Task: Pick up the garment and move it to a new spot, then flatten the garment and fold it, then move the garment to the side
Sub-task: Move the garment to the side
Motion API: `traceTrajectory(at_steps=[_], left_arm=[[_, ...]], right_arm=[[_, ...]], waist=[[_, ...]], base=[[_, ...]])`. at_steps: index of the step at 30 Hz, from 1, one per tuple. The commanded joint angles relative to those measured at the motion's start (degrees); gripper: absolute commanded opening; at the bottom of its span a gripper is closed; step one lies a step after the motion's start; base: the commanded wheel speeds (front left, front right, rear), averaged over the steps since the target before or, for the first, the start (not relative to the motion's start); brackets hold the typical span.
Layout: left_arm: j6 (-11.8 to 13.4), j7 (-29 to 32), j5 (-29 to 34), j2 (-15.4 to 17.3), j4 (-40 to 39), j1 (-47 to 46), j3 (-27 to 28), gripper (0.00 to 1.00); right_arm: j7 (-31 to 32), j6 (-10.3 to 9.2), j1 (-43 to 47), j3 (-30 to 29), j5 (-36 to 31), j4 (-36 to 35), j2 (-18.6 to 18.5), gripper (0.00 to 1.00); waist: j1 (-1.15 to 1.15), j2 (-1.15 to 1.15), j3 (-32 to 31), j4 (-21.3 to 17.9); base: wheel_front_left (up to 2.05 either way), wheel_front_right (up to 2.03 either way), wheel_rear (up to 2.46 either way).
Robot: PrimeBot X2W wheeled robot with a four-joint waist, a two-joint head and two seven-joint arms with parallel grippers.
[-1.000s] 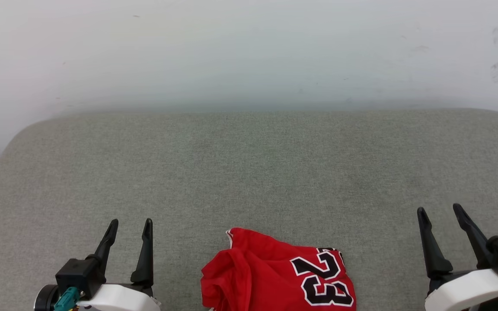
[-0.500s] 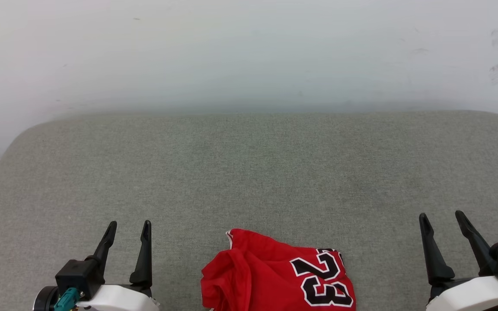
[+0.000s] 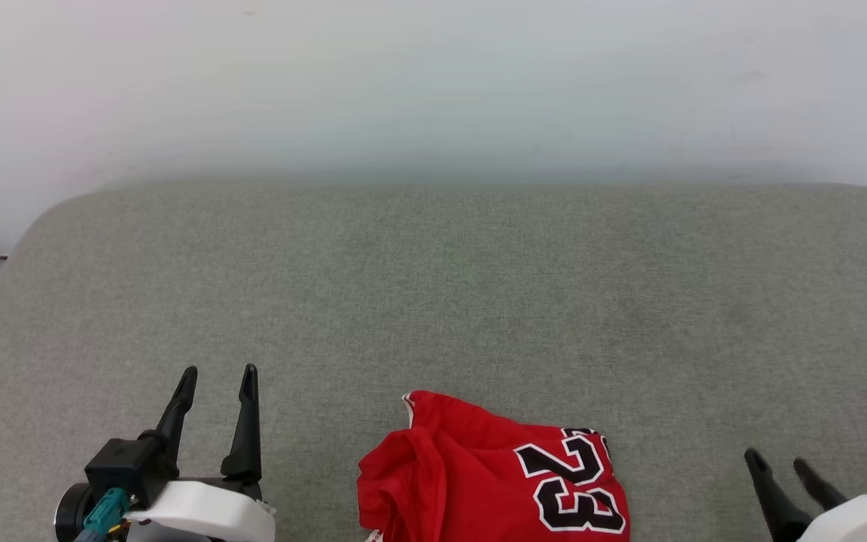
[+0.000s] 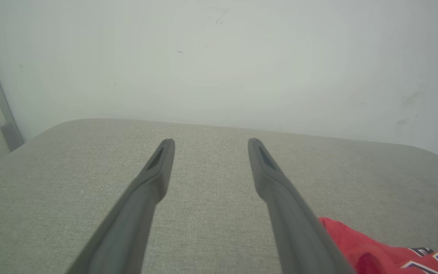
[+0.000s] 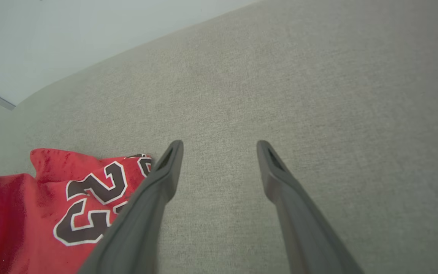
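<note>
Red cloth, likely limp and light: the garment (image 3: pixel 479 474) lies bunched at six o'clock on the grey pad (image 3: pixel 433 301). Left gripper (image 3: pixel 219 373) at seven, right gripper (image 3: pixel 776 459) at five, both gaping; I'd pinch its humped edge.

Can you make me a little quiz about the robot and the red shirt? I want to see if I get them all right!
1. True or false: the left end effector is holding the garment.
2. Which number is printed on the garment? A) 23 B) 45 C) 7
3. Fill in: the right end effector has its fingers ____ (open or shut).
Key: 1 false, it stands open beside the garment, not touching it. 2 A. 3 open.
</note>
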Motion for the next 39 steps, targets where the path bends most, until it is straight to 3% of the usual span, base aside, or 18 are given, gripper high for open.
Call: traceTrajectory(at_steps=[1, 9, 17, 23, 24, 25, 26, 34, 39], left_arm=[[-0.4, -0.1, 0.5, -0.2, -0.1, -0.9, 0.0, 1.00], [-1.7, -0.1, 1.5, -1.0, 0.3, -3.5, 0.5, 1.00], [-3.1, -0.1, 2.6, -1.6, 1.0, -5.8, 0.9, 1.00], [-4.1, -0.1, 3.2, -1.9, 1.8, -6.5, 1.3, 1.00], [-4.3, -0.1, 3.4, -2.0, 2.0, -6.5, 1.4, 1.00], [-4.3, -0.1, 3.5, -2.0, 2.1, -6.6, 1.4, 1.00], [-4.4, -0.1, 3.6, -2.1, 2.3, -6.5, 1.5, 1.00], [-4.4, -0.1, 4.6, -2.3, 3.1, -4.9, 2.0, 1.00], [-4.5, -0.1, 5.0, -2.3, 2.9, -3.3, 2.5, 1.00]], right_arm=[[2.0, -0.03, 0.6, 0.0, 1.4, 0.6, -0.6, 1.00], [14.3, -0.03, -0.6, 5.1, 10.7, 4.9, -1.1, 1.00], [17.5, -0.04, -5.1, 11.8, 18.2, 12.3, -1.1, 1.00], [19.1, -0.09, -7.4, 15.2, 19.6, 19.8, -0.7, 1.00], [19.2, -0.10, -7.6, 15.7, 19.7, 20.6, -0.6, 0.50], [18.9, -0.10, -7.6, 16.0, 19.8, 21.2, -0.7, 0.08], [18.6, -0.10, -7.7, 16.2, 20.0, 21.5, -0.8, 0.00], [15.3, -0.08, -10.1, 17.9, 17.9, 19.1, -3.9, 0.00], [14.8, -0.06, -11.7, 18.1, 12.5, 15.7, -6.6, 0.00]], waist=[[0.00, 0.00, 1.0, 0.6], [0.00, 0.00, 4.2, 2.5], [0.00, 0.00, 7.4, 3.8], [0.00, 0.00, 8.3, 4.7], [0.00, 0.00, 8.3, 4.9], [0.00, 0.00, 8.3, 5.0], [0.00, 0.00, 8.2, 5.0], [0.00, 0.00, 6.1, 3.9], [0.00, 0.00, 4.4, -0.5]], base=[[0.00, 0.00, 0.00], [0.00, 0.00, 0.00], [0.00, 0.00, 0.00], [0.00, 0.00, 0.00], [0.00, 0.00, 0.00], [0.00, 0.00, 0.00], [0.00, 0.00, 0.00], [0.00, 0.00, 0.00], [0.00, 0.00, 0.00]])
